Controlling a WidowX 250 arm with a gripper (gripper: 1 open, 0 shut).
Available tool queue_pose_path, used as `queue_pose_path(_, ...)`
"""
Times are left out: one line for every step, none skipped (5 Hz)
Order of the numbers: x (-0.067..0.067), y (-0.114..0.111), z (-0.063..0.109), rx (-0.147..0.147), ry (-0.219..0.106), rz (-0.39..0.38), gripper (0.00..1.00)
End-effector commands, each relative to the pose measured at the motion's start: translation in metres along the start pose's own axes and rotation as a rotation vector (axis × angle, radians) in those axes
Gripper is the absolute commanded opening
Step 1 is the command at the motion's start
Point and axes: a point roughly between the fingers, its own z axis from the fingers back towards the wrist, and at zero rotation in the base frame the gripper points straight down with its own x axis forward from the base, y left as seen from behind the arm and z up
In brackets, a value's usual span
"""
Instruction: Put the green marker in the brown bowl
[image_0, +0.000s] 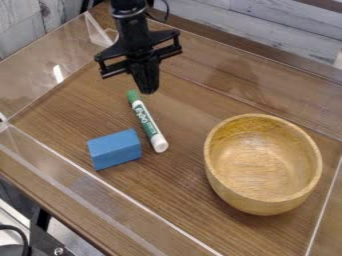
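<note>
While the arm hangs over the counter: the scene reads from the brown bowl (263, 162) outward.

Landmark: the brown bowl, a large round wooden one with a thick rim and visible grain, sits on the wood-grain counter (201, 90) toward the right and near side; nothing lies inside it.

Green marker (146, 121): flat on the counter to the left of the bowl, apart from its rim; white barrel with green print, green cap end pointing away from me, white end toward the near side.

Marker's contact: nothing touches it that I can see; it lies free.

Blue block (115, 149): further left of the bowl than the marker, just beside the marker's near end, on the counter.

Fingers (143, 86): black, pointing straight down, drawn together with nothing between them; they hang above and a little beyond the marker's capped end, up and left of the bowl.

Clear walls (40, 80): a transparent barrier rings the counter, its left pane well away from the bowl.
</note>
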Motion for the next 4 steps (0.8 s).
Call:
queue_pose_path(0.0004, -0.0112, 0.0186, -0.054, -0.05, -0.015, 0.0)
queue_pose_path(-0.0014, -0.0116, 0.0159, -0.061, -0.051, -0.019, 0.0)
queue_pose_path(-0.0023, -0.0113, 0.0116, -0.066, -0.054, -0.024, 0.0)
queue_pose_path(-0.0045, -0.0116, 0.0103, -0.074, -0.056, -0.026, 0.0)
